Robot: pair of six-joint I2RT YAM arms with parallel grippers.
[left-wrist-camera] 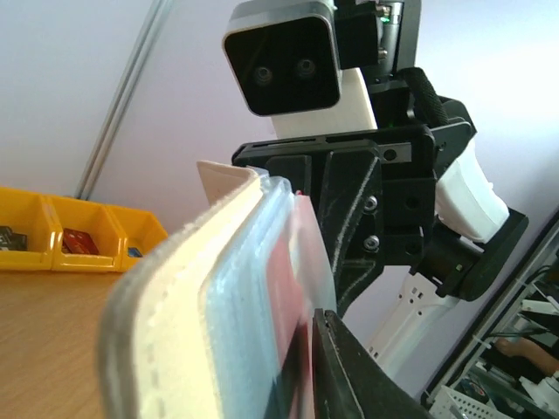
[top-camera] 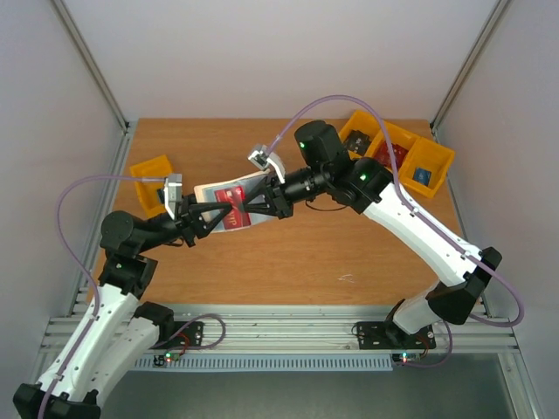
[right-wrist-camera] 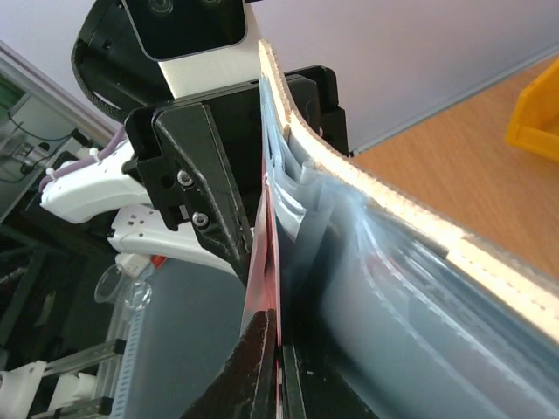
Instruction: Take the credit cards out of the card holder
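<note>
The grey-beige folding card holder with a pale blue-grey inside (top-camera: 216,193) was off the surface, held up between the two arms over the left-middle of the brown wooden table (top-camera: 306,253). Only the top view placed it there. In that view its pale face was toward the camera and a red credit card with pale markings (top-camera: 234,212) lay across its near part. The wrist views showed the card holder edge-on instead: a beige outer skin with a stitched rim, then layered blue-grey pockets, with the red credit card as the innermost layer.

The right gripper (right-wrist-camera: 274,375), extended from the right, was closed on the red credit card. Its own camera showed two black fingers meeting on the card's thin edge, which the top view was too coarse to show. The left gripper (top-camera: 212,220), extended from the left, was at the card holder's near-left end. In its own camera one black finger (left-wrist-camera: 345,375) lay against the inner face beside the red credit card. The other finger was hidden behind the card holder, so it could not be told whether those jaws were clamped.

A single yellow plastic bin (top-camera: 148,164) sat at the table's left edge. A row of yellow plastic bins (top-camera: 438,154) stood at the far right corner. The top view showed a blue item (top-camera: 424,173) in the row, and the left wrist view showed a red item (left-wrist-camera: 77,240).
</note>
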